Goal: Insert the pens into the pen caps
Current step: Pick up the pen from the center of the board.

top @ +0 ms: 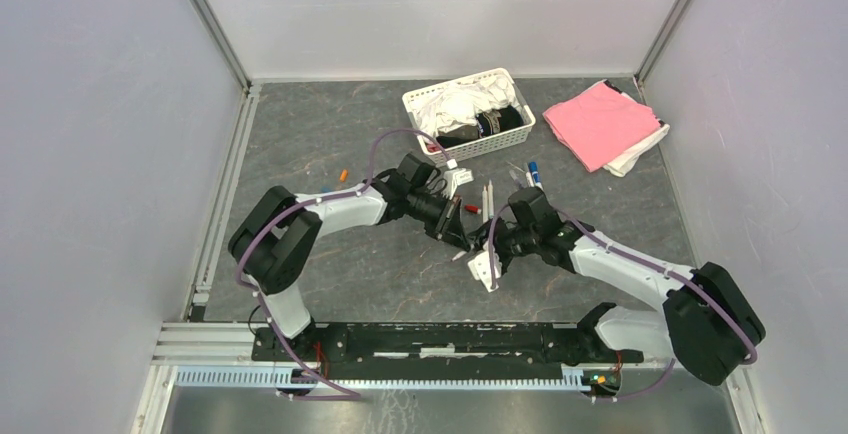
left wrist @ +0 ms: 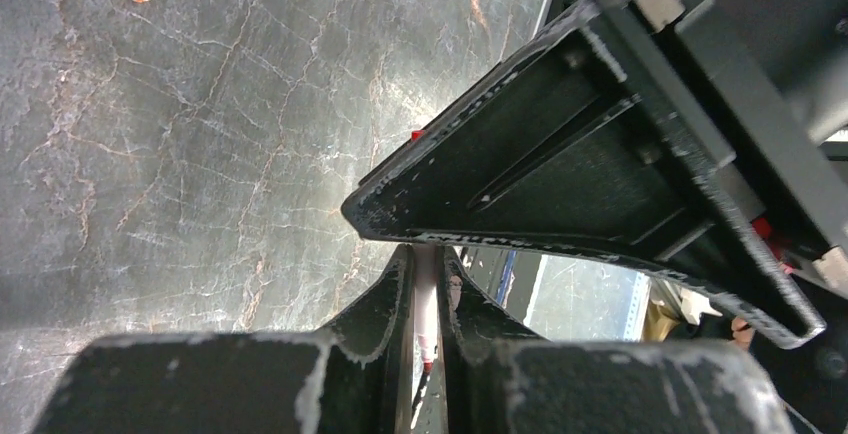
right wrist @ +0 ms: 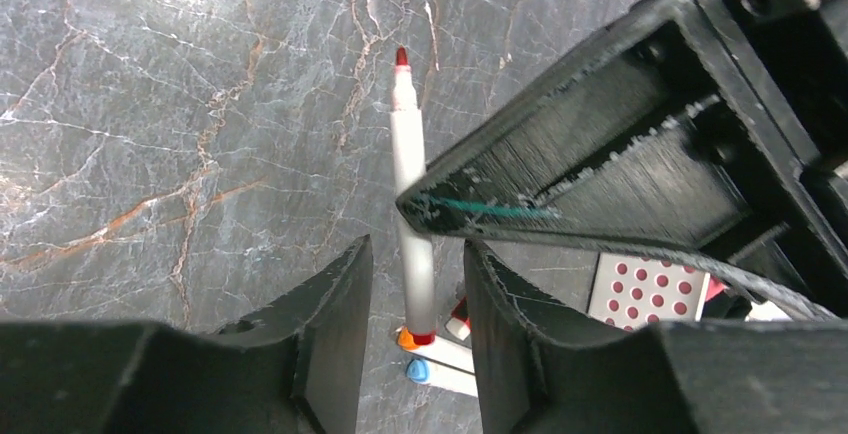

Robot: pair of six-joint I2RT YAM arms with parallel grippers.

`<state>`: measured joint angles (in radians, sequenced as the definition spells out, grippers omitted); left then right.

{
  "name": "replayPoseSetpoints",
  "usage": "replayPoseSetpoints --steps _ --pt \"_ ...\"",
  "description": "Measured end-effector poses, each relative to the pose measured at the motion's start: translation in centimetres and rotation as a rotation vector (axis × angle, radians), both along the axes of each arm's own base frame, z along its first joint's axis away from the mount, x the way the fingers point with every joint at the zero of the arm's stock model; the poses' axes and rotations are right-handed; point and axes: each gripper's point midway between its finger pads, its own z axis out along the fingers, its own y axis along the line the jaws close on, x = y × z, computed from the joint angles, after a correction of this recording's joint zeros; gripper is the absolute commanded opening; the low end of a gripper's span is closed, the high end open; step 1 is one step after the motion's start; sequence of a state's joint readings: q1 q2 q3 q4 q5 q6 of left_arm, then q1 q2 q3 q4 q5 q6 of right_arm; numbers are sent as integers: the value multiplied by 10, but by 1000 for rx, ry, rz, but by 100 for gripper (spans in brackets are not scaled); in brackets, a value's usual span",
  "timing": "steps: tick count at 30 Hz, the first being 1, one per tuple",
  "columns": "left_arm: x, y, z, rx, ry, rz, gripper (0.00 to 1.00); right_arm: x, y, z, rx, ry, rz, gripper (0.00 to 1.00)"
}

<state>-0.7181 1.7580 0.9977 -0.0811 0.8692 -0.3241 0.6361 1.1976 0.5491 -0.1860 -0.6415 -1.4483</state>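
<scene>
Top view: the left gripper (top: 452, 222) and right gripper (top: 497, 251) are almost touching above the grey stone-look tabletop (top: 380, 274). They could bump, and a bump might knock a pen loose.

Left wrist view: the left gripper pinches a slim white plastic pen with a red tip (left wrist: 426, 304). The tip points to 6 o'clock.

Right wrist view: the right gripper is spread apart. A long white pen with a bare red tip (right wrist: 410, 184) lies between its fingers and points to 12 o'clock. Caps of other pens show here, so closing now might grab the wrong thing.

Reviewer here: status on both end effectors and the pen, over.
Left end effector shut on red-tipped pen. Right end effector open, straddling the pen, not gripping. Nib bare. Nothing blocking seen.
</scene>
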Motion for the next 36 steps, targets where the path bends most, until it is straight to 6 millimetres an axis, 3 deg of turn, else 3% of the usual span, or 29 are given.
replayPoseSetpoints --steps 7,12,15,20,23,26,29,33,36 --pt "0 -2 2 -3 -7 -2 5 -2 3 -4 -20 -3 6 1" --pt "4 -2 3 -3 -28 27 41 0 2 -3 -21 -5 -4 0" --pt "8 1 15 -20 -77 86 60 -2 2 -3 -22 12 -9 0" --pt "15 17 73 -143 -278 244 68 -6 7 9 14 96 -22 0" --pt "16 35 123 -270 -431 362 69 -7 12 24 77 172 -34 0" --pt "13 54 156 -387 -536 466 71 -6 15 39 155 288 -78 0" --pt "13 70 173 -476 -588 567 80 -2 18 53 231 411 -150 0" --pt "19 82 173 -519 -569 674 99 5 20 71 331 564 -243 0" --pt "26 90 174 -531 -548 763 100 12 21 87 406 645 -286 0"
